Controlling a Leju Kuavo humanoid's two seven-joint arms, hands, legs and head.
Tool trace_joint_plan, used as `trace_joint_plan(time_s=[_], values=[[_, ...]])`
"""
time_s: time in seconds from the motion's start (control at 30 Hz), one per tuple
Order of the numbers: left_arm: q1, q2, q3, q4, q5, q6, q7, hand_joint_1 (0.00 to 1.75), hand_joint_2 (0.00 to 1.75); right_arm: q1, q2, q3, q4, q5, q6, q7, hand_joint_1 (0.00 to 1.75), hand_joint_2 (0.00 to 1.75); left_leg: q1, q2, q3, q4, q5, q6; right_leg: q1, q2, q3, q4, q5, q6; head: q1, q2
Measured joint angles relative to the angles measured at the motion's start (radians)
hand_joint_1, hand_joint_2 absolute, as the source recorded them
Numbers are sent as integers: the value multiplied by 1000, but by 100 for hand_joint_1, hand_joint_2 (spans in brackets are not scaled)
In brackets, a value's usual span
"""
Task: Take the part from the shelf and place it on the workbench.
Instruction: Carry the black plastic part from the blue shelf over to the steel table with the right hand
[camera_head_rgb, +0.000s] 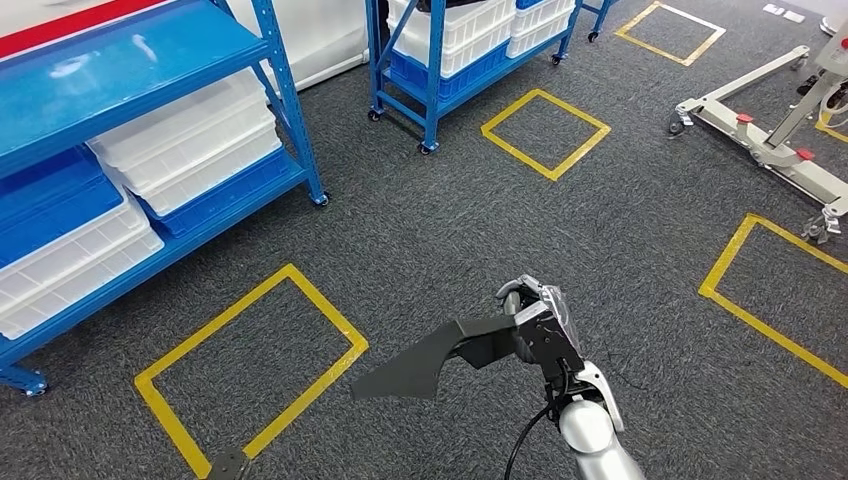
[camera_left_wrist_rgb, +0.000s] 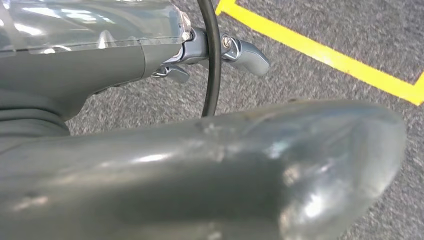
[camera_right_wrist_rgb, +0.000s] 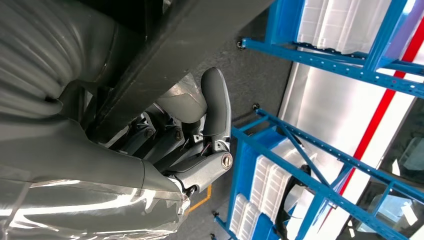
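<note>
- my right hand (camera_head_rgb: 535, 325) clenches one end of the dark part (camera_head_rgb: 430, 362), which juts sideways beyond my fingers (camera_right_wrist_rgb: 216, 102) over carpet, carried clear of the shelf (camera_head_rgb: 150, 190).
- left hand (camera_left_wrist_rgb: 200, 170): can't tell its fingers.

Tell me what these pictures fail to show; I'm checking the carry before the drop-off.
- Workbench: in the head view the frame edges stop at carpet and blue shelves.
- Left robot hand: left wrist view, blurred grey cover hides most of it; open or shut, unclear.
- Right robot hand grip: right wrist view, the dark part hides some of the fingers.
</note>
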Motion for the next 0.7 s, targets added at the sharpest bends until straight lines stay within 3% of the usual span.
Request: trace_joint_plan(time_s=[0.1,0.17,0.23,0.3,0.37,0.43,0.47,0.5,0.53,0.6,0.63,0.7], values=[[-1,-1,0,0,0,0,0,0,0,-2,0,-1,0,0,0,0,175,175,-2,0,2,5,-5,-7,2,-9,99,-196,91,-8,0,0],[-1,-1,0,0,0,0,0,0,0,-4,0,-1,-1,0,0,0,175,175,-6,1,1,7,-7,-16,6,-11,130,-260,105,-14,0,0],[-1,-1,0,0,0,0,0,0,0,-4,0,-1,-2,0,0,0,175,175,-6,3,1,4,-6,-28,8,-8,129,-264,104,-23,0,0],[-1,-1,0,0,0,0,0,0,0,-5,0,-2,-2,0,0,0,175,175,-5,2,-7,25,-26,-37,5,-7,133,-273,109,-36,0,0],[-1,-2,0,0,0,0,0,0,0,-6,0,-1,-2,0,0,0,175,175,-3,0,-46,116,-81,-43,3,-8,135,-278,112,-47,0,0],[1,-1,0,0,0,0,0,0,0,-5,0,-2,-1,0,0,0,175,175,-3,0,-107,249,-139,-47,5,-7,134,-276,111,-51,0,0],[2,-1,0,0,0,0,0,0,0,-5,0,-2,-1,0,0,0,175,175,-3,-1,-127,292,-149,-48,6,-6,133,-275,111,-52,0,0],[3,0,0,0,0,0,0,0,0,-4,0,-2,0,0,0,0,175,175,-2,-1,-129,294,-137,-48,6,-5,133,-272,109,-52,0,0],[3,0,0,0,0,0,0,0,0,-4,0,-2,0,0,0,0,175,175,-2,-1,-110,254,-108,-47,6,-4,133,-269,107,-51,0,0],[1,0,0,0,0,0,0,0,0,-5,0,-2,0,0,0,0,175,175,-3,-3,-41,115,-41,-43,7,0,133,-262,102,-46,0,0],[1,0,0,0,0,1,-3,0,0,-4,0,-2,-1,-2,-2,-4,175,175,-4,-5,-15,62,-23,-40,9,4,131,-259,101,-41,0,0],[1,-1,0,0,5,5,-26,0,0,30,0,-9,-29,-20,-14,-37,175,175,-9,-8,3,24,-21,-34,10,9,127,-257,101,-31,0,0]])
